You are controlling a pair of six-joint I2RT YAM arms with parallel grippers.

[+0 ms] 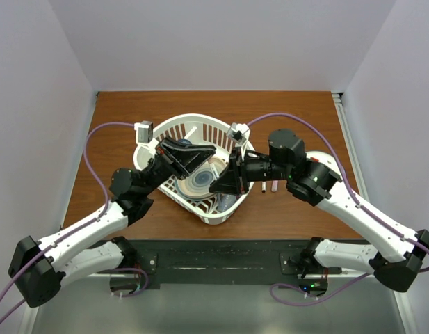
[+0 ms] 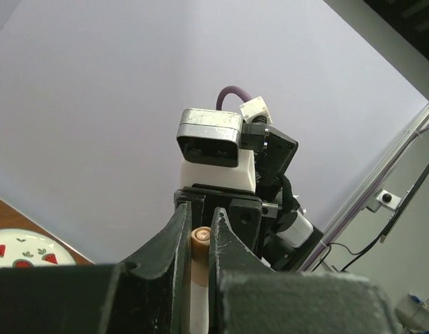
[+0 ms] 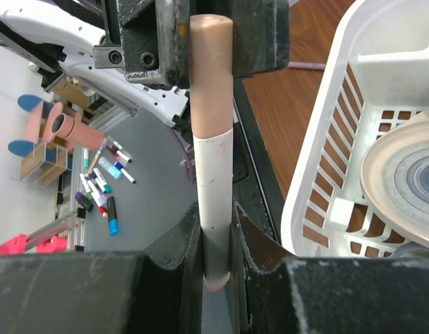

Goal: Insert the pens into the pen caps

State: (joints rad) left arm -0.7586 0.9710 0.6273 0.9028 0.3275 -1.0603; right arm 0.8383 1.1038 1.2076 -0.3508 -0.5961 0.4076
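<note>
Black fingers of the right gripper [image 3: 216,268] fill the bottom of the right wrist view, pinched narrow on the lower end of a white-barrelled marker pen [image 3: 215,188]. The pen stands upright in that view. Its upper end sits inside a peach-pink plastic pen cap [image 3: 212,76], whose rim overlaps the white barrel. The left gripper [image 2: 199,233] is clamped tight on that cap, and the cap's rounded end shows between its fingers. The pen's bottom tip has a dull pinkish plug.

From above, the two grippers meet over the right half of a white slotted plastic basket [image 3: 300,195], which sits about mid-bench. The held pen itself shows as a small white stick between the grippers in that view.

A brown wooden bench [image 1: 304,118] carries everything, with plain pale walls at its far, left and right edges. The arm bases sit on a dark strip along the near edge.

Counted: one pen held, one cap on it, and two loose pens, one white and one pink, lying side by side on the bench just right of the basket, one [image 1: 263,186] beside the other [image 1: 274,186]. A strawberry-patterned plate [image 2: 19,252] shows in the left wrist view.
</note>
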